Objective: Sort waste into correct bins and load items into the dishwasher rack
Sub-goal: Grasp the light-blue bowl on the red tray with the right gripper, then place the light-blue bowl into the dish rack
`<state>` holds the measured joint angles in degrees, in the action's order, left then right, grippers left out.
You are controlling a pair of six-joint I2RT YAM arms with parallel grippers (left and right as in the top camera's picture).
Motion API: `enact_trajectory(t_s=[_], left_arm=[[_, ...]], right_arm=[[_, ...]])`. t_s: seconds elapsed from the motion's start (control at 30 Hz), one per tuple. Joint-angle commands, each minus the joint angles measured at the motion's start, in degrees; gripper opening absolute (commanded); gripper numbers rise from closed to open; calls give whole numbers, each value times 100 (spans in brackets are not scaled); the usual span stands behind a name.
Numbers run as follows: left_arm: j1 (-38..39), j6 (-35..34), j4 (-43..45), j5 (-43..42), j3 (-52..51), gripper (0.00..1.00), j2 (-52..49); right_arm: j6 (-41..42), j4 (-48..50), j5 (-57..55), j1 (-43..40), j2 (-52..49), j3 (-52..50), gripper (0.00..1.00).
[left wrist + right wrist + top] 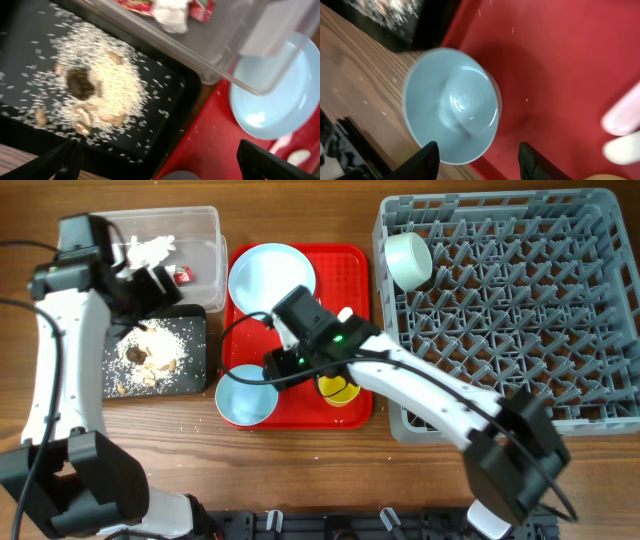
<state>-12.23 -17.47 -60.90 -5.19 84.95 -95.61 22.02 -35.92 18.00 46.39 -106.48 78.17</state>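
Note:
My left gripper is open and empty above the black tray, which holds rice crumbs and brown lumps. Behind it the clear tub holds white and red wrappers. In the left wrist view the open fingers frame the black tray's edge and the red tray. My right gripper is open over the light blue bowl. In the right wrist view the bowl lies just ahead of the fingers. The light blue plate and the yellow cup sit on the red tray. The pale green bowl is in the grey rack.
The red tray lies between the black tray and the rack. Pale utensil ends lie on it, mostly hidden by my right arm in the overhead view. Rice crumbs are scattered on the wooden table in front of the black tray.

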Motion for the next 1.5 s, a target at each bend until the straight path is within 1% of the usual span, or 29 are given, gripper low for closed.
enact_trajectory(t_s=[0.0, 0.1, 0.17, 0.3, 0.37, 0.43, 0.53, 0.63, 0.73, 0.8, 0.87, 0.9, 0.97, 1.03, 1.07, 1.13, 1.17, 1.2, 1.23, 1.3, 1.4, 1.43, 1.47], left_arm=[[-507, 26, -15, 76, 76, 100, -4], [-669, 28, 0, 76, 76, 100, -4], [-669, 26, 2, 76, 76, 100, -4], [-669, 26, 2, 76, 76, 100, -4], [-669, 26, 0, 76, 76, 100, -4], [-669, 26, 2, 74, 76, 100, -4], [-669, 28, 0, 76, 76, 100, -4], [-669, 31, 0, 76, 76, 100, -4], [-669, 28, 0, 76, 76, 100, -4], [-669, 28, 0, 76, 76, 100, -4], [-669, 31, 0, 76, 76, 100, -4], [-669, 28, 0, 79, 76, 100, -4], [-669, 28, 0, 76, 76, 100, -4], [-669, 31, 0, 76, 76, 100, -4], [-669, 28, 0, 76, 76, 100, -4], [-669, 31, 0, 76, 76, 100, -4], [-669, 28, 0, 76, 76, 100, -4], [-669, 31, 0, 76, 76, 100, -4], [-669, 28, 0, 76, 76, 100, -4], [-669, 31, 0, 76, 76, 100, -4], [-669, 28, 0, 76, 76, 100, -4], [-669, 28, 0, 76, 76, 100, -4], [-669, 31, 0, 79, 76, 100, -4]], right_arm=[[-92, 22, 308, 22, -555, 15, 48], [26, 146, 468, -61, -772, 15, 37], [-46, 179, 673, -63, -927, 59, 36], [13, 348, 649, -72, -957, 81, 28], [68, 330, 601, -72, -960, 81, 20], [68, 326, 603, -72, -960, 81, 6], [107, 319, 605, -79, -957, 116, 4], [44, 140, 496, -184, -859, 369, 4], [-50, -428, -407, -365, -461, 901, 4], [-160, -935, -1421, -531, -22, 1386, 4], [-140, -1375, -3154, -739, 509, 1797, 4], [-144, -1523, -4712, -887, 981, 1814, 4], [-142, -1934, -6408, -1054, 1403, 1814, 5], [-59, -2490, -7560, -1224, 1611, 1812, 4], [-52, -2673, -7757, -1274, 1617, 1808, 4], [258, -2894, -8435, -1360, 1576, 1534, 4], [345, -2857, -8791, -1360, 1565, 1287, 4], [367, -2704, -9331, -1360, 1532, 815, 4], [363, -2549, -9538, -1360, 1517, 514, 4], [352, -2245, -9608, -1360, 1506, -7, 4], [341, -1921, -9602, -1360, 1488, -487, 4], [278, -1707, -9536, -1357, 1480, -634, 4], [-24, -1427, -9326, -1357, 1453, -767, 4]])
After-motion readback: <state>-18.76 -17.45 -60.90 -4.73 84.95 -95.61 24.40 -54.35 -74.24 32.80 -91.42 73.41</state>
